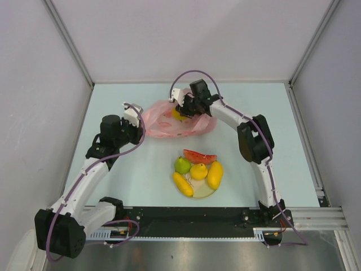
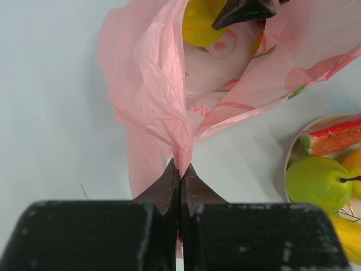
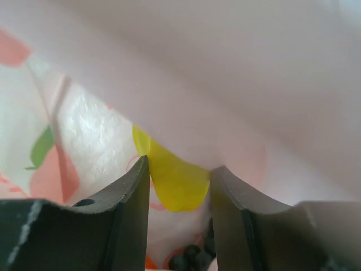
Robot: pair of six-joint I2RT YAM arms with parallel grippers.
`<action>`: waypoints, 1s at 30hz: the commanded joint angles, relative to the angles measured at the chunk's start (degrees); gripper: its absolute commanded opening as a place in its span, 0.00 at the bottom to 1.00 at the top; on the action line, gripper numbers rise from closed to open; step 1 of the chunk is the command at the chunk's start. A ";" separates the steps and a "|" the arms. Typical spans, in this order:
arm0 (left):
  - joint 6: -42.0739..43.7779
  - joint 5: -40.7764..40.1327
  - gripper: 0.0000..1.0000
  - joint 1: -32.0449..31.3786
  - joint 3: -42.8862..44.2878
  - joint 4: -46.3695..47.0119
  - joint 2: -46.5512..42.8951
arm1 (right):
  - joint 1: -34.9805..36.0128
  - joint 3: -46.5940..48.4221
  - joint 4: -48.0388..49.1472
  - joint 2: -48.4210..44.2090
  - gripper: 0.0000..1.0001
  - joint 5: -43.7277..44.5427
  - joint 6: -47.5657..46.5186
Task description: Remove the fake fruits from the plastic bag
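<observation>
**Seat the grip on the yellow fruit before you lift**

Your right gripper point(image 3: 179, 169) is down inside the mouth of the plastic bag point(image 2: 152, 84). Its jaws are part-open and stand either side of a yellow fruit point(image 3: 177, 189). The fruit fills the gap between them, but these views do not show whether both sides bear on it, so treat the hold as unproven. Close until the fruit is firmly pinched. It is glossy and rounded, and a hold out at the tips will likely squirt it loose. Watch that no fold of bag gets caught in with it, since the thin pink film lies close around the jaws.

Your left gripper point(image 2: 179, 169) is fully closed on a gathered edge of the bag, well above the worktop point(image 1: 124, 186). Let it anchor the bag while you draw the fruit up and out through the opening, not sideways into the wall.

Dark grapes point(image 3: 189, 257) lie deeper in the bag, below the jaws. The plate point(image 1: 204, 195) sits nearer the arm bases than the bag, carrying the green pear point(image 1: 182, 165), the watermelon slice point(image 1: 199, 156) and other yellow pieces. It looks the right place for this one.
</observation>
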 commanded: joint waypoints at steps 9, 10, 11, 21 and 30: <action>-3.60 2.22 0.01 0.60 3.55 4.10 1.80 | -0.26 -5.83 3.52 -22.58 0.21 -12.59 22.67; -3.78 2.22 0.01 0.52 3.64 4.27 1.98 | -0.18 -7.08 3.25 -23.64 0.21 -14.25 23.72; -3.87 2.31 0.01 0.60 3.90 4.45 2.33 | -0.09 -8.22 2.21 -25.65 0.22 -14.87 23.65; -4.66 1.79 0.01 0.60 5.49 4.80 3.12 | 0.79 -19.03 -10.80 -38.38 0.22 -17.51 16.81; -5.54 2.49 0.01 0.52 5.57 5.68 4.97 | 4.47 -35.09 -29.88 -54.49 0.22 -12.95 -4.29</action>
